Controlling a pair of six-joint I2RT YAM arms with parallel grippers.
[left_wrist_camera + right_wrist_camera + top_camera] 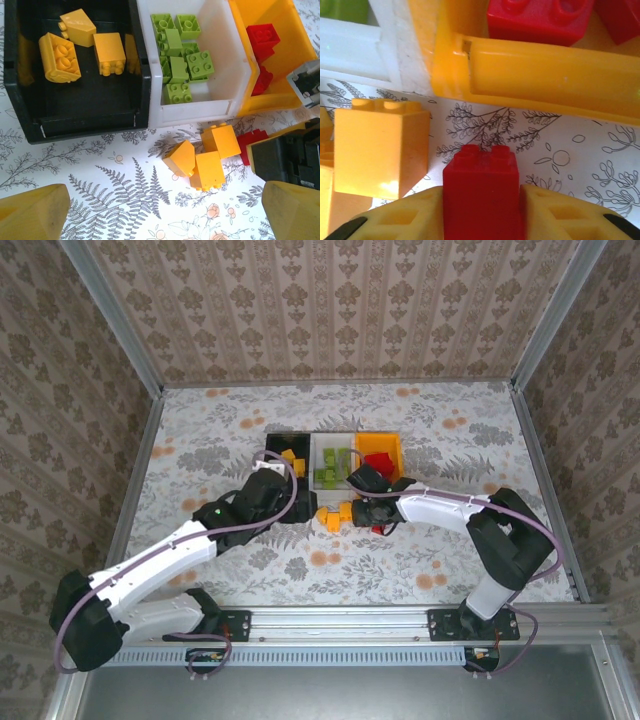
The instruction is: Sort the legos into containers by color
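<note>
Fern-print tabletop (100, 190) holds three bins (195, 112) and three loose orange legos (207, 170).

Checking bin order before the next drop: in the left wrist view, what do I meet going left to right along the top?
black bin holding orange-yellow blocks → white bin holding green blocks → orange bin holding red blocks
</note>
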